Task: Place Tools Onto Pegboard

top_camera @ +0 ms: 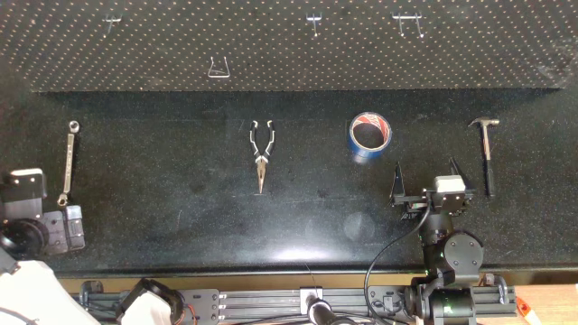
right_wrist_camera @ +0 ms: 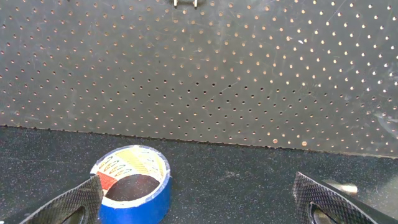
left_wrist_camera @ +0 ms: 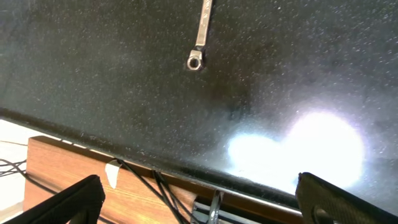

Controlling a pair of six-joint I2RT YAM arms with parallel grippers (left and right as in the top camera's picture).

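Lengthwise, the pliers point their nose away from the pegboard.

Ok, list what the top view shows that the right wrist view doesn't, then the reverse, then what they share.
Top view's extras: the wrench and pliers, lying flat. Right wrist view's extra: a closer look at the coloured print lining the inside of the blue tape roll. Shared: that roll, the pegboard, the black table and the open right gripper.
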